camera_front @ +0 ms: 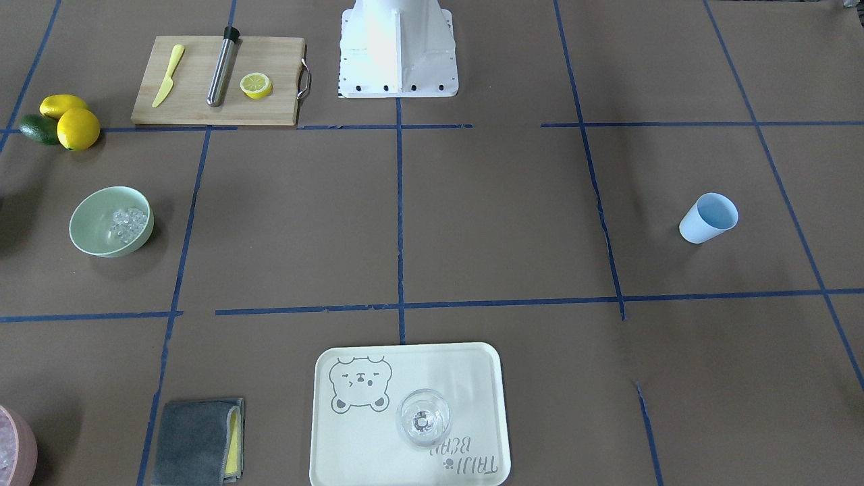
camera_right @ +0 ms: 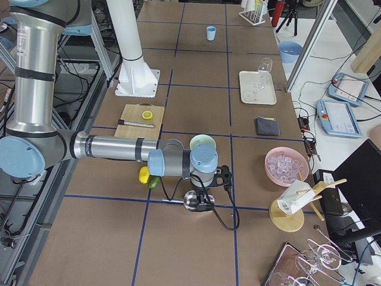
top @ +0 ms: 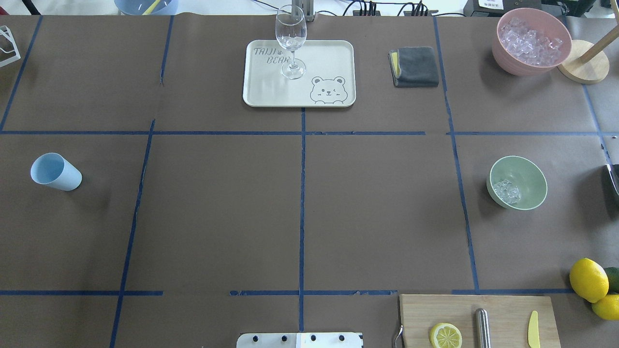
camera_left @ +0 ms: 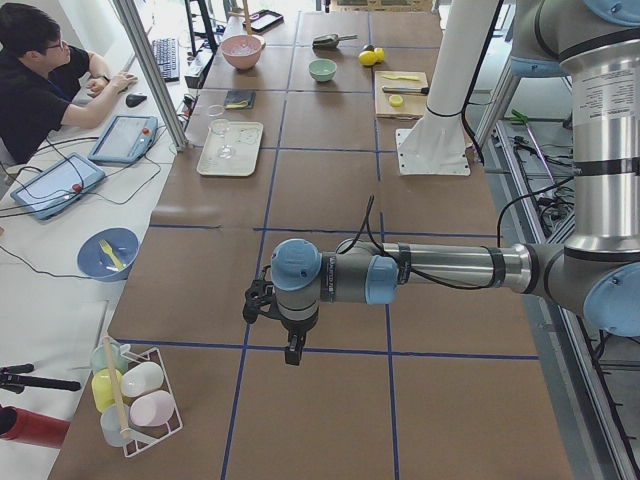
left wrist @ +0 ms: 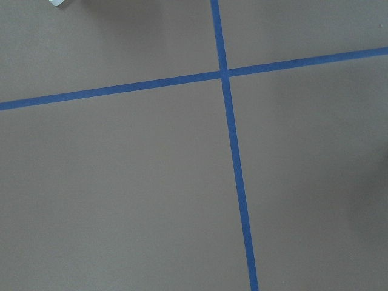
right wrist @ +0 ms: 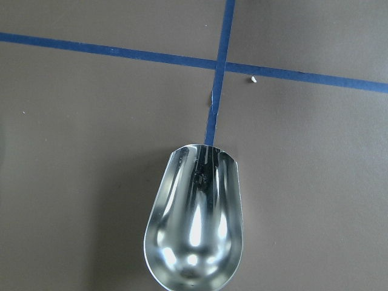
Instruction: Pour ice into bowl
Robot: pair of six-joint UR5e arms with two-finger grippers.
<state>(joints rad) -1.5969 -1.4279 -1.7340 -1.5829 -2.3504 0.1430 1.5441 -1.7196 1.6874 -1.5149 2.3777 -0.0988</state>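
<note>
The mint-green bowl (camera_front: 94,226) stands on the brown table with a small pile of clear ice cubes (camera_front: 128,223) inside; it also shows in the overhead view (top: 529,178) with the ice (top: 508,191). The light blue cup (camera_front: 707,218) stands empty far across the table (top: 55,172). My left gripper (camera_left: 293,352) hangs over bare table, and I cannot tell its state. My right gripper (camera_right: 205,199) is beside the bowl (camera_right: 202,142), with an empty metal scoop (right wrist: 194,236) below it; it does not hold the scoop.
A pink container of ice (top: 531,41), a grey cloth (top: 415,66) and a tray (top: 329,53) with a wine glass (top: 291,41) stand at the far side. A cutting board (camera_front: 196,101) with lemon half, metal tool and yellow knife lies near the base, with lemons (camera_front: 75,125) beside it.
</note>
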